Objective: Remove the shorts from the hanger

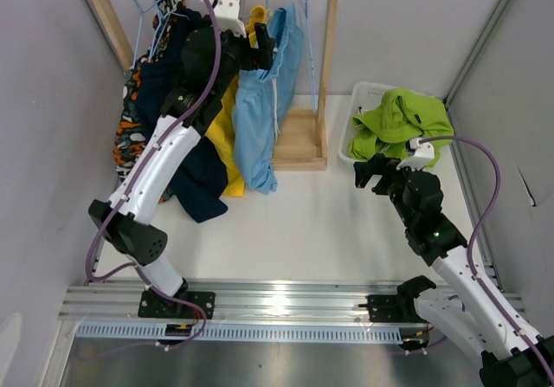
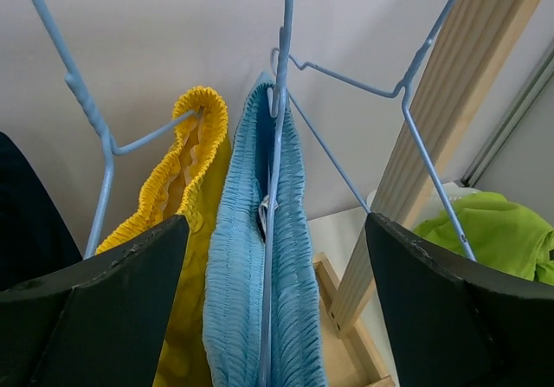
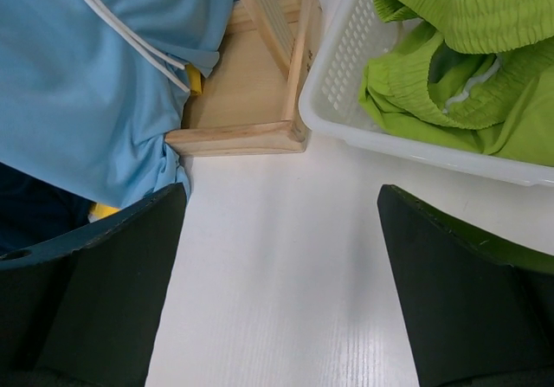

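On the wooden rack [image 1: 327, 58] at the far left corner of the bench [image 1: 329, 222], the camouflage shorts [image 1: 130, 123] hang at the left end. Next to them hang the dark navy shorts [image 1: 199, 183], then the yellow shorts [image 1: 223, 136], then the light blue shorts [image 1: 255, 136]. The left pincer [image 1: 262, 56] is raised near the rod with its jaws wide apart. The light blue waistband and its blue wire hanger [image 2: 281, 58] sit between the jaws, ungripped. Towards the far right edge, the lime green shorts [image 1: 398, 123] lie in a white basket [image 1: 357, 114]. Just in front of the basket, the right pincer [image 1: 370, 175] hovers over bare bench, fully spread and empty.
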Available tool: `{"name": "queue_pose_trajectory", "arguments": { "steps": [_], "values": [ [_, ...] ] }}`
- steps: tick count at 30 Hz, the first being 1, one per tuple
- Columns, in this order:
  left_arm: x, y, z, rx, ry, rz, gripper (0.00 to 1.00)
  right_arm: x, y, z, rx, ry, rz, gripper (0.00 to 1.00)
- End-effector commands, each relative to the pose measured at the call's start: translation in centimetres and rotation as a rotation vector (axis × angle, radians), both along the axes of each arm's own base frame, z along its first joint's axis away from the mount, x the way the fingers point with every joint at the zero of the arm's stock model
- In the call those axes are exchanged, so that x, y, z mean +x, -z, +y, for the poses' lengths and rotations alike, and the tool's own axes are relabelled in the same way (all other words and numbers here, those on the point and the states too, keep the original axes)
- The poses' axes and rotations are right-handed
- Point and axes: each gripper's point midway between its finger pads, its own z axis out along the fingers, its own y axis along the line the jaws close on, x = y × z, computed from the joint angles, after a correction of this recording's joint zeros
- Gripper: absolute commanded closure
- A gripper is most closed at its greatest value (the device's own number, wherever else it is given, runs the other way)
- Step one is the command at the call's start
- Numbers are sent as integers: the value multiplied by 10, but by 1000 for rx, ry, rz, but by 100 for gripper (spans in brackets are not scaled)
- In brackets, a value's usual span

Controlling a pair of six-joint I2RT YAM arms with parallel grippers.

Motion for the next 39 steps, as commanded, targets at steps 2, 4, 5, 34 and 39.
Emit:
{"name": "queue_pose_trajectory", "arguments": {
  "steps": [2,4,5,34,39],
  "values": [
    [16,3,3,5,-29,-15,12,-1,-5,-5,-23,21,-28,1],
    [21,9,0,3,-27,-3,16,0,-4,-7,-30,27,-25,0],
    [24,13,-1,7,-25,3,18,0,-3,-8,-34,29,-24,1],
    [-69,-107,-17,-56,208,-119,100,-2,-7,-10,-22,41,-51,1],
    [-89,-88,-4,-33,176,-59,100,-7,-12,-13,-19,42,-53,0]
  ]
}}
